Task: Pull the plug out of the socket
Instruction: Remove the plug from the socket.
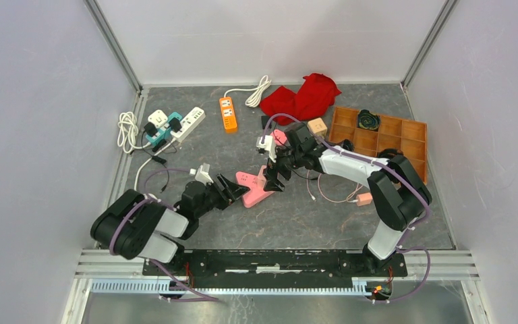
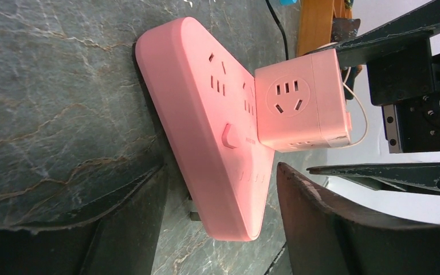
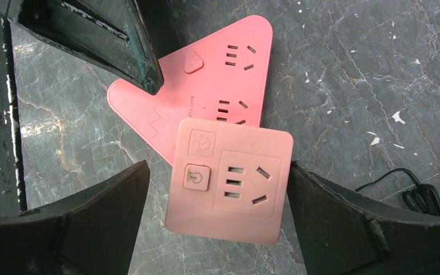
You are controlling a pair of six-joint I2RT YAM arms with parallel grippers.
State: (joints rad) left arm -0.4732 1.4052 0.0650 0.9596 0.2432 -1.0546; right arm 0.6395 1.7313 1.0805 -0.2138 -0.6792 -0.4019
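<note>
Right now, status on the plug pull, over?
Left gripper open, straddling the pink triangular power strip. Right gripper open around the pink cube adapter, plugged into the strip. Black cable lies outside the jaws.

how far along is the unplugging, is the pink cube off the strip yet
Done: only the approach. The pink cube is still plugged into the triangular strip. In hand: the right end effector straddles the cube, jaws open; the left end effector brackets the strip. Remaining: grip both, pull the cube off.
</note>
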